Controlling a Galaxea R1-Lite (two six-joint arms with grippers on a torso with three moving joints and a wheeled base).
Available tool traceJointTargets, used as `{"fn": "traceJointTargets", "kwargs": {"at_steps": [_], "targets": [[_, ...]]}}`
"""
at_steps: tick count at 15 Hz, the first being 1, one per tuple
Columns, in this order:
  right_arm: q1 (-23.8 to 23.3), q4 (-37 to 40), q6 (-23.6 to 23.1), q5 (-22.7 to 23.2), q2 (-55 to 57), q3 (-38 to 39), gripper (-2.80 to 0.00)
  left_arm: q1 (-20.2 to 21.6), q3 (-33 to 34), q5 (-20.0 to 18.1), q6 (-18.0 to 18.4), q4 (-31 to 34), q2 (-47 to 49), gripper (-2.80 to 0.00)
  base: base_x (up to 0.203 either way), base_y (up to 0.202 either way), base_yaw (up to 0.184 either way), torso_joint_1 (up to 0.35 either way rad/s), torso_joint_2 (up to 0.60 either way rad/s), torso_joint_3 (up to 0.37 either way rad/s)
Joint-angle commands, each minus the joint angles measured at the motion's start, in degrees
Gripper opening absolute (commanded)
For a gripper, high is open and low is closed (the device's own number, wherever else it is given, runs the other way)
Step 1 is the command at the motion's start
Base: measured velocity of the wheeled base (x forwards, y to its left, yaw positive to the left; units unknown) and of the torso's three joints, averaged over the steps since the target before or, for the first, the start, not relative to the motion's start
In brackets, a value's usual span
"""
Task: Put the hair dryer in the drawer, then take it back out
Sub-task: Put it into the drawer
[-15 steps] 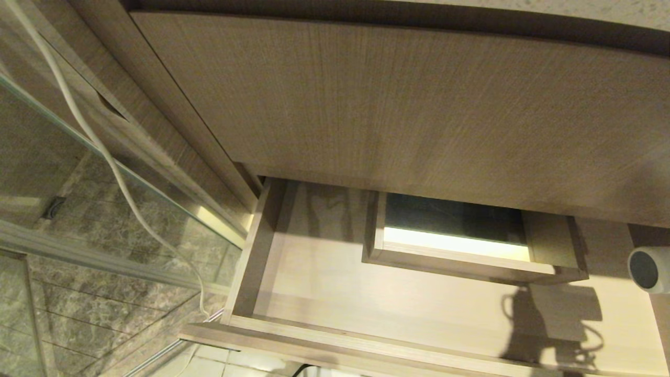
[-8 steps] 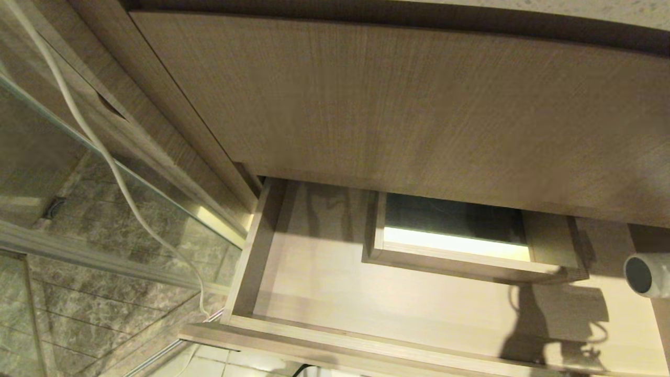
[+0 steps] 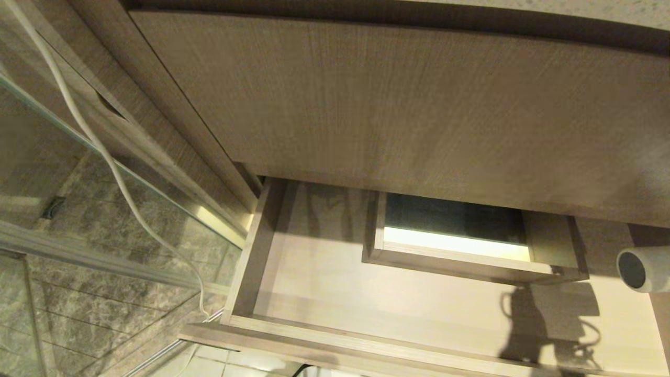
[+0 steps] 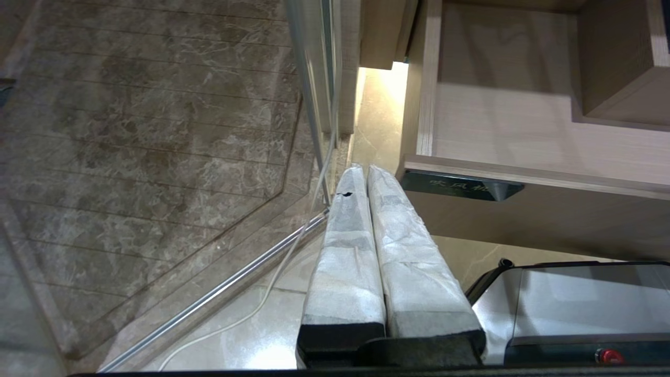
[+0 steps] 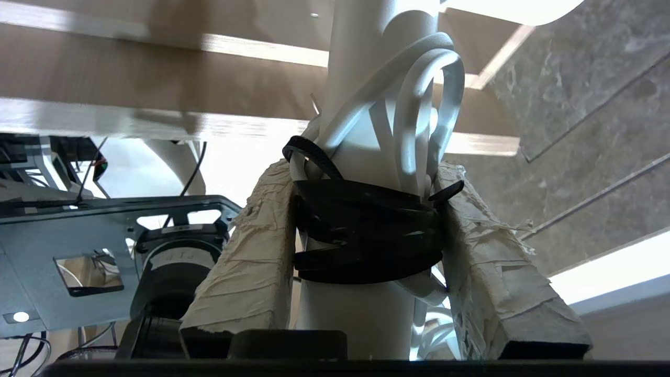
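Grip first: my right gripper (image 5: pixel 361 209) is clamped on the hair dryer (image 5: pixel 374 104), its taped fingers (image 5: pixel 246 251) pressing either side of the straight white handle right where the black tie (image 5: pixel 361 235) binds the cord loops (image 5: pixel 429 110). I judge that spot is a good one, since the tie holds the bundled cord against the handle, though the loops sticking out could still snag on the drawer edge.

On the head camera only the grey round end of the hair dryer (image 3: pixel 641 269) shows, at the right edge of the frame a little below centre, hanging above the right end of the drawer (image 3: pixel 366 298). Its shadow, cord loops included, falls on the drawer floor at the lower right, so I read it as held up in the air, not resting on the wood. The drawer is pulled out under the taller wood-grain panel (image 3: pixel 408 104) that fills the upper part of the frame, and the boxed cutout (image 3: pixel 460 241) sits in the middle of the drawer's back, leaving flat floor on both sides.

Whether I am on the way in or on the way out I cannot tell from these views; either way the dryer needs to stay clear of the cutout's wall and the low front.

My left gripper (image 4: pixel 361 170) is idle, its taped fingers pressed together on nothing, pointing down beside the drawer's front corner, next to the glass panel (image 4: pixel 157 157) and its metal rail (image 4: pixel 220 293).
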Motion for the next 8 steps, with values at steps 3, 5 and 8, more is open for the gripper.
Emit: {"fn": "traceJointTargets", "kwargs": {"at_steps": [3,5,8], "targets": [[0.53,0.79,-0.12,-0.05,-2.89,1.57,-2.80,0.00,-0.04,0.00,0.00,-0.03,0.00,-2.80,0.000,0.000,0.000,0.000,0.00,0.000],[0.53,0.85,-0.19,0.00,-3.99,2.39,-2.80,0.00,0.05,0.00,0.00,0.00,-0.05,-2.80,0.000,0.000,0.000,0.000,0.00,0.000],[0.53,1.00,-0.20,0.00,-5.17,3.40,-2.80,0.00,0.05,0.00,0.00,-0.03,0.00,-2.80,0.000,0.000,0.000,0.000,0.00,0.000]]}}
